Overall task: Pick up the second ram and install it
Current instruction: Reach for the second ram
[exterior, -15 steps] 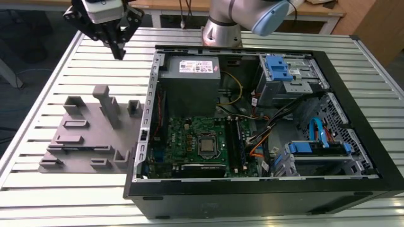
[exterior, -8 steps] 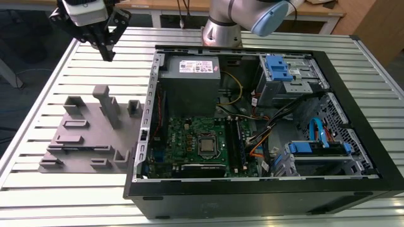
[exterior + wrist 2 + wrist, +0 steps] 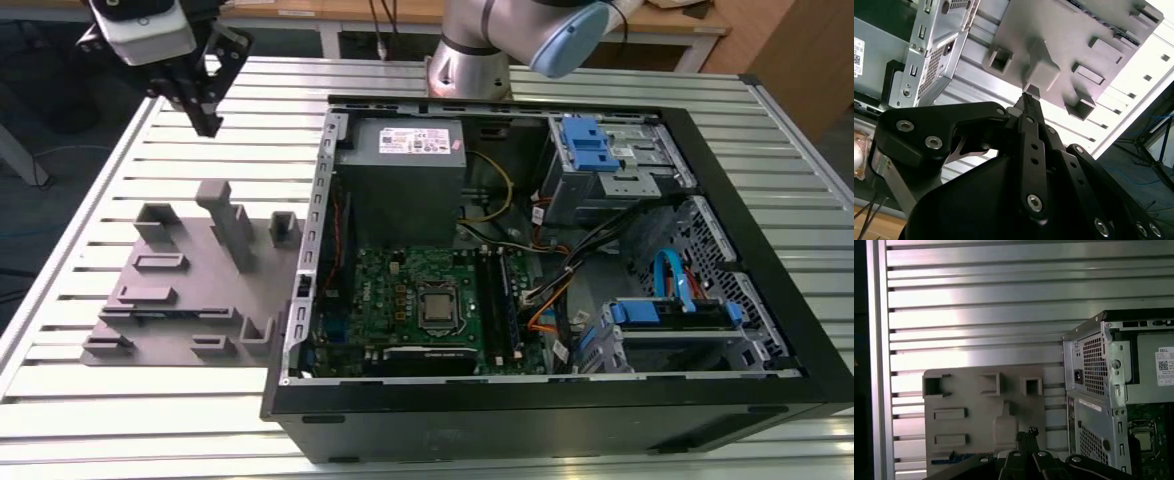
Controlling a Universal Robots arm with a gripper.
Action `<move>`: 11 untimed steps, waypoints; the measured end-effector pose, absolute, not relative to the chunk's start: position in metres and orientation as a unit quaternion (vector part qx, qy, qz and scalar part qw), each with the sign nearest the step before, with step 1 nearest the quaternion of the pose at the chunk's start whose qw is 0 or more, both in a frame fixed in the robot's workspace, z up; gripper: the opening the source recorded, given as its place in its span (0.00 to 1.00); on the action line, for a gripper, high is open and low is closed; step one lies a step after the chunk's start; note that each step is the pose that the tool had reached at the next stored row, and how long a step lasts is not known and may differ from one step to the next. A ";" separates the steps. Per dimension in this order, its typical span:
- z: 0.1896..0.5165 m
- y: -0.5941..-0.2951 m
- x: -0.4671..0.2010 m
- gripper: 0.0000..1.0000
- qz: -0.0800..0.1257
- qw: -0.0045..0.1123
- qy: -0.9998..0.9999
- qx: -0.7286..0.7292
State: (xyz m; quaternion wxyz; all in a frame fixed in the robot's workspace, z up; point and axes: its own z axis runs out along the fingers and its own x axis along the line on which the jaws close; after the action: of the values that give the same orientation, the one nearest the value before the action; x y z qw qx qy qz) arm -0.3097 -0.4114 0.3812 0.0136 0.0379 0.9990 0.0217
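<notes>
My gripper [image 3: 206, 126] hangs high over the slatted table, beyond the far end of the grey tray [image 3: 187, 300] at the exterior view's left. Its black fingers meet at a point with nothing between them, as both wrist views show [image 3: 1026, 98] [image 3: 1027, 432]. A thin dark blue strip, which looks like the second ram [image 3: 949, 458], lies along one edge of the tray [image 3: 974, 425], partly hidden by the gripper's body. The green motherboard [image 3: 400, 290] with its square silver chip lies inside the open computer case [image 3: 534, 400], to the exterior view's right of the tray.
Upright posts [image 3: 224, 215] rise from the tray. The case holds a grey power supply [image 3: 400, 160], blue drive brackets [image 3: 587, 145], and loose cables [image 3: 561, 270]. The arm's base [image 3: 470, 60] stands behind the case. The table's edge [image 3: 80, 200] runs close past the tray.
</notes>
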 end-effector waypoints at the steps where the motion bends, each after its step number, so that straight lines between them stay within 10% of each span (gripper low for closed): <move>1: 0.381 -0.412 -0.312 0.07 0.022 0.014 0.999 0.038; 11: 0.375 -0.418 -0.328 0.07 0.022 0.014 0.999 0.038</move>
State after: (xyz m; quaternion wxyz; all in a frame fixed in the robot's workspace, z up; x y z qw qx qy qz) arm -0.3280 -0.4179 0.3750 0.0136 0.0378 0.9990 0.0217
